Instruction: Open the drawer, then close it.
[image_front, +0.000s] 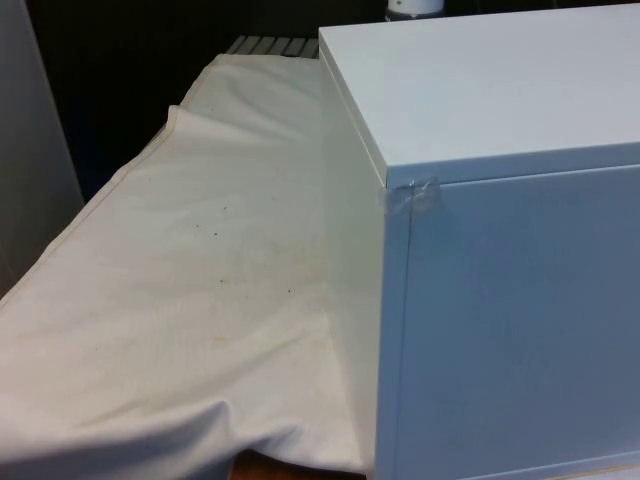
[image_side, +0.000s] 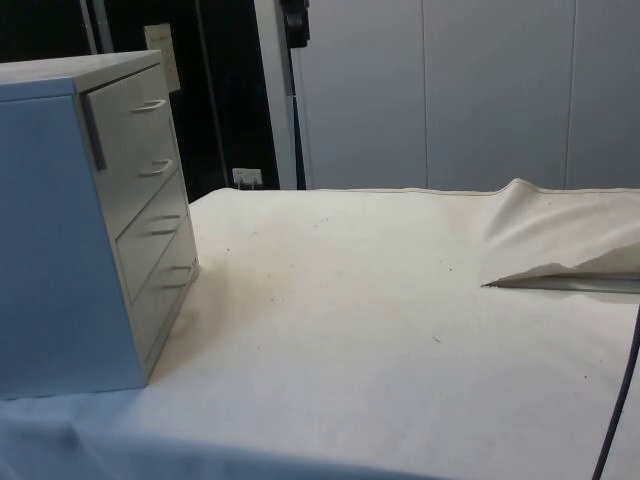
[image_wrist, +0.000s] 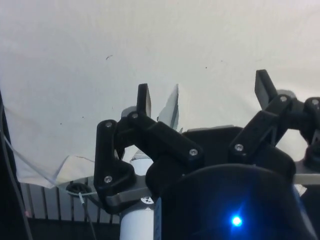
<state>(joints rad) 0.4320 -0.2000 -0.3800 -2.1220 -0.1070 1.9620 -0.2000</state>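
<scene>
Overhead, end effector (image_wrist: 204, 97) spread, drawers (image_side: 150, 205) closed

1. The gripper (image_wrist: 204, 97) hangs over the cloth-covered table, with its fingers pointing down at the white surface.
2. Its two black fingers (image_wrist: 143, 99) stand wide apart, with a broad gap of bare cloth between the tips.
3. Nothing lies between the fingers and neither tip touches anything.
4. The black linkages behind each finger are splayed outward from the gripper body, matching the spread stance.
</scene>
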